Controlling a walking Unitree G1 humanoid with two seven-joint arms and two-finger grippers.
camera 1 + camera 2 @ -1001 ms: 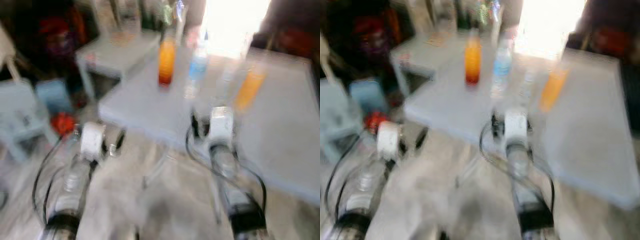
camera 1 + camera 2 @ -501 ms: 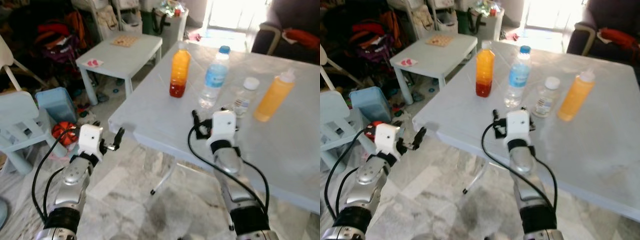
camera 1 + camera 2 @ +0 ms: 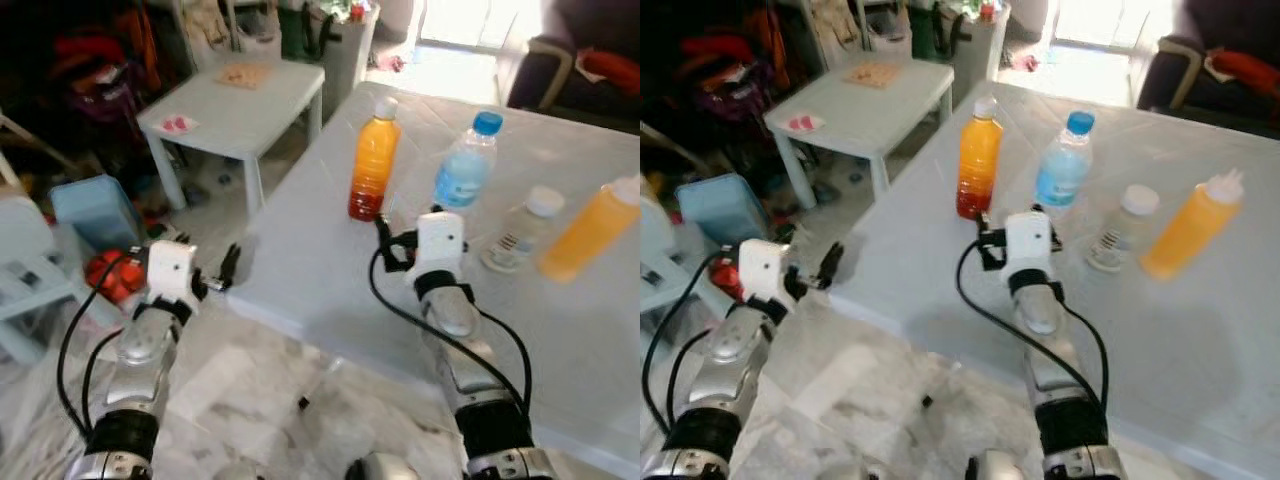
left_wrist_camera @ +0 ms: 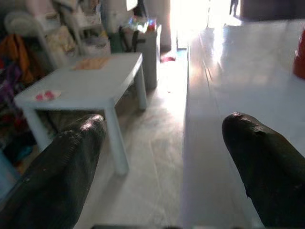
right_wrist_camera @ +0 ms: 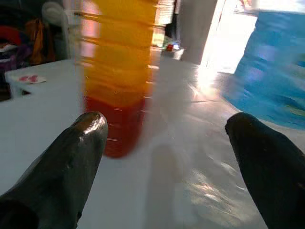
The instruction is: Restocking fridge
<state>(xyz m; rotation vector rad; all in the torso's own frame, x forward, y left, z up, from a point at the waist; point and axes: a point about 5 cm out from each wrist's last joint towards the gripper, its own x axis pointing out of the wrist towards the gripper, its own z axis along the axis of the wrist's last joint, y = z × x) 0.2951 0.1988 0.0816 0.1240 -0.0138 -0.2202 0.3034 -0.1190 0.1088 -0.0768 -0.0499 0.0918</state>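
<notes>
On the pale grey bench [image 3: 330, 290] stand four drinks in a loose row: an orange juice bottle [image 3: 373, 157] with a white cap and a red layer at its base, a clear water bottle [image 3: 462, 170] with a blue cap and blue label, a small clear jar [image 3: 518, 232] with a white lid and a label too small to read, and an orange squeeze bottle [image 3: 590, 231] with a white nozzle. The right gripper [image 5: 164, 143] hovers over the bench with its jaws released, the juice bottle and water bottle just ahead of its fingers [image 5: 71, 157]. The left gripper [image 4: 162, 157] is held off the bench's near corner, jaws likewise spread and empty, facing a small white side table [image 3: 230, 100].
</notes>
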